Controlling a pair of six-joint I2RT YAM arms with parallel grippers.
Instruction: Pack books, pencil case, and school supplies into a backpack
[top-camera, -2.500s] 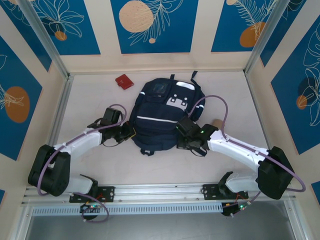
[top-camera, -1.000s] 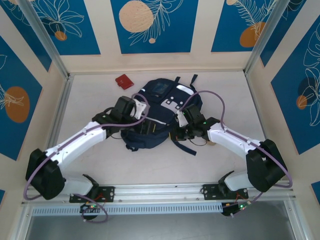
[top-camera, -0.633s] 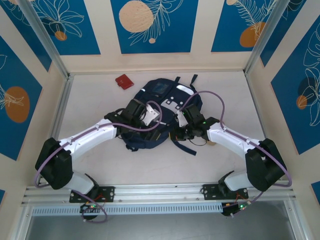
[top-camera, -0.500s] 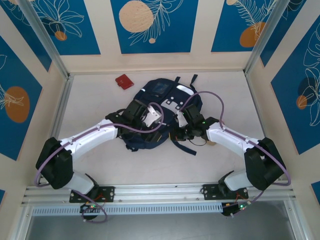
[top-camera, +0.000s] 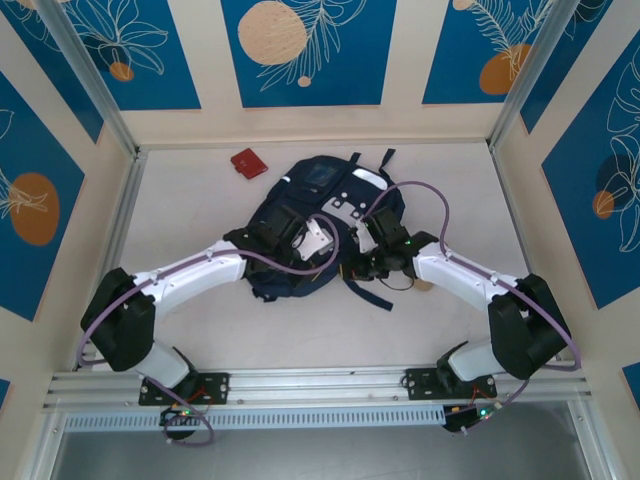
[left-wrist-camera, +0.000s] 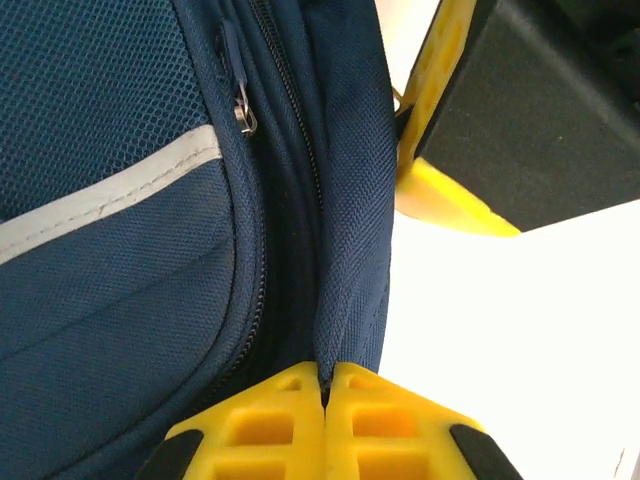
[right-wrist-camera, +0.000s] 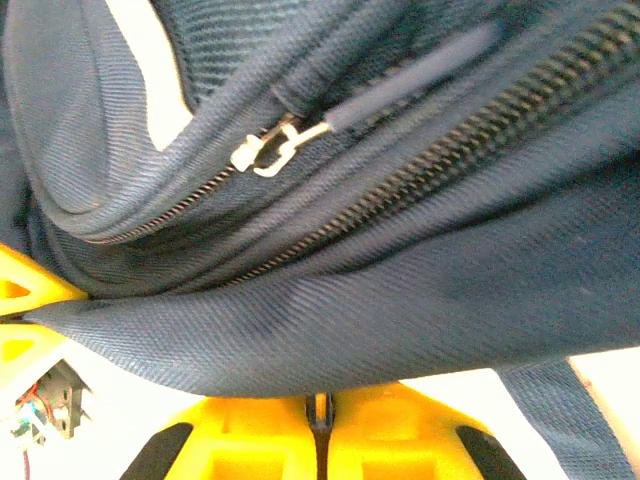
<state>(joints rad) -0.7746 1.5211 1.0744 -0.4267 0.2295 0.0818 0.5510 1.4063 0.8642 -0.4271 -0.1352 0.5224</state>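
Observation:
The navy backpack lies in the middle of the table, its near edge bunched up between my two arms. My left gripper is shut on a fold of its fabric next to the main zipper; in the left wrist view the yellow fingertips pinch that fold. A white stripe and a zipper pull show there. My right gripper is shut on the backpack's edge, just below a zipper pull. The books are hidden.
A small red flat case lies at the back left of the table. A tan object peeks out beside the right forearm. Cables loop above both wrists. Walls enclose the table on the left, right and far sides.
My left arm swung right across the backpack's front and its jaws closed on the fabric fold. The right gripper kept its grip and stayed put.

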